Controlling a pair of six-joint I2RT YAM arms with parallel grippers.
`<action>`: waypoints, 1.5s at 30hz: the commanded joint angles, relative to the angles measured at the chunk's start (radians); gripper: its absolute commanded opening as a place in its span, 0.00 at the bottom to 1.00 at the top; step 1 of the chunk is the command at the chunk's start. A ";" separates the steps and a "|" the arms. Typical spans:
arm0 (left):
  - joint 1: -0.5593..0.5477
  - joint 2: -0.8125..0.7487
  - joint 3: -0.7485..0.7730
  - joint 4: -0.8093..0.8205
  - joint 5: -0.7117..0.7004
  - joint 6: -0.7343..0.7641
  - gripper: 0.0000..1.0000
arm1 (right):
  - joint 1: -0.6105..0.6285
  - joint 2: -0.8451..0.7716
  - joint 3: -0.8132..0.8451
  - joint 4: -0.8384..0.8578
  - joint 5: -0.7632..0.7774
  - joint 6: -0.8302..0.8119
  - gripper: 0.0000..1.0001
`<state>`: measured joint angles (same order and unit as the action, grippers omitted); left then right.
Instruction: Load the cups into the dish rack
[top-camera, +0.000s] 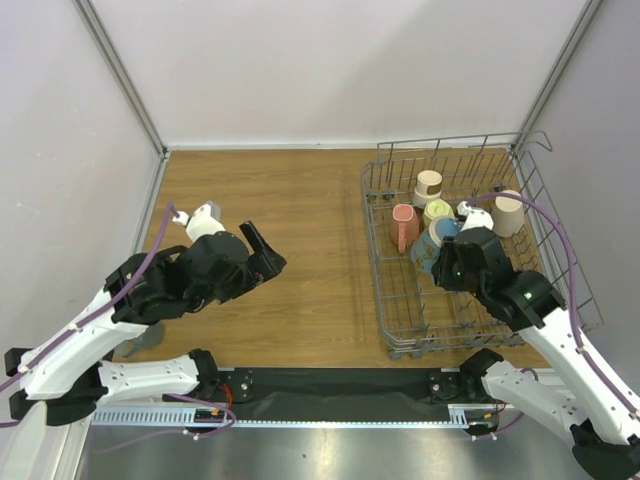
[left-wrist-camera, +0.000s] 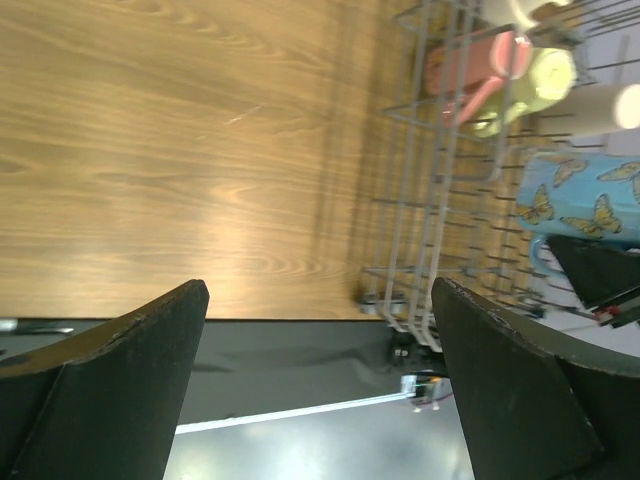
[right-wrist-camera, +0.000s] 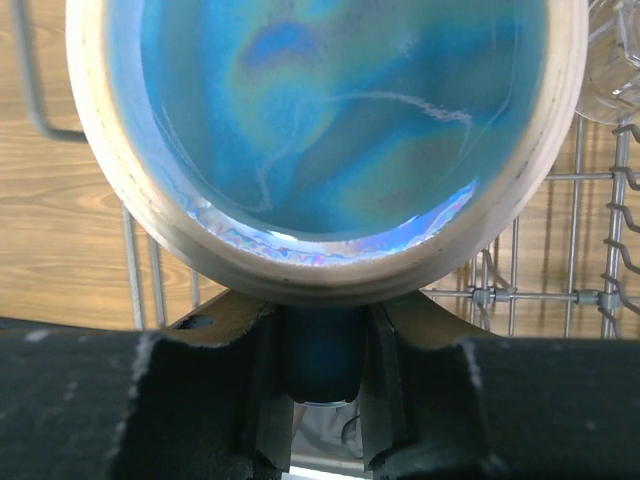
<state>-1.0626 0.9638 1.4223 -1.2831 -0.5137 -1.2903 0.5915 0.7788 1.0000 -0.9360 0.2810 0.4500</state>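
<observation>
Right tool (right-wrist-camera: 322, 375) gripping blue mug (right-wrist-camera: 330, 120) in dish rack (top-camera: 385, 300), left tool (left-wrist-camera: 315, 300) wide open over table (top-camera: 300, 200)

Your left arm (top-camera: 70, 345) and right arm (top-camera: 575, 360) wear white shells with black joints. Purple cables (top-camera: 150, 262) trail along both.

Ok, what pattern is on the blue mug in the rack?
Yellow butterflies on light blue; the mug shows best in the left wrist view.

Lab test cell: white panel walls (top-camera: 330, 70) enclosing wooden table (top-camera: 280, 220).
</observation>
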 joint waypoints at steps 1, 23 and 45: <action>0.007 -0.046 -0.008 -0.084 -0.045 -0.032 1.00 | 0.004 0.023 0.000 0.169 0.058 -0.030 0.00; 0.046 0.021 0.049 -0.033 0.001 0.072 1.00 | 0.017 0.123 -0.156 0.313 0.041 -0.037 0.00; 0.092 0.024 0.010 0.033 0.063 0.112 1.00 | 0.027 0.212 -0.231 0.356 -0.025 -0.030 0.03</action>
<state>-0.9829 0.9993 1.4353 -1.2793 -0.4641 -1.2030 0.6071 0.9779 0.7647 -0.6872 0.2955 0.3992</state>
